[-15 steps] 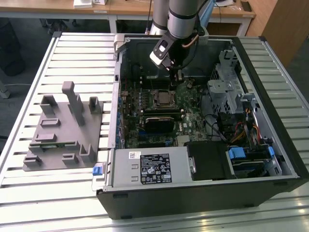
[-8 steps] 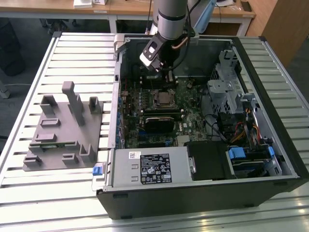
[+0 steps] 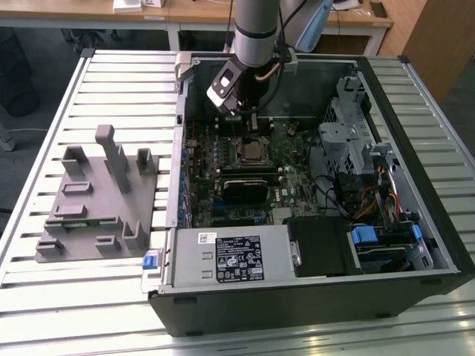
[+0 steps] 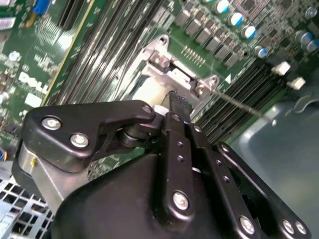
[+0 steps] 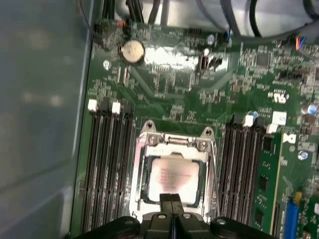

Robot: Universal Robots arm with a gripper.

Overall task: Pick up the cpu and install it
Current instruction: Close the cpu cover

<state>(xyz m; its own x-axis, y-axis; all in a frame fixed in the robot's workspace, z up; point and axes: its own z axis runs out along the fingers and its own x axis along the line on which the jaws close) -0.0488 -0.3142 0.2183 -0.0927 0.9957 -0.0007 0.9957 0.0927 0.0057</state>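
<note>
The cpu [image 5: 173, 178], a flat square chip with a shiny pale top, lies flat inside the metal-framed socket [image 5: 144, 149] on the green motherboard [image 5: 169, 99]. In the first wrist view my gripper [image 5: 172, 200] hangs low over the chip's near edge, its two black fingers pressed together with no gap; I cannot tell whether the tips touch the chip. The second wrist view has the gripper [image 4: 178, 102] in front of the pale cpu [image 4: 152, 94]. In the exterior view the gripper [image 3: 247, 124] sits just above the socket [image 3: 249, 151] inside the open computer case [image 3: 386, 81].
Black memory slots [image 5: 107, 164] flank the socket on both sides. A silver power supply [image 3: 230, 256], a drive cage [image 3: 349, 141] and cables [image 3: 371, 200] crowd the case. A grey parts fixture [image 3: 96, 193] stands on the slatted table at the exterior view's left.
</note>
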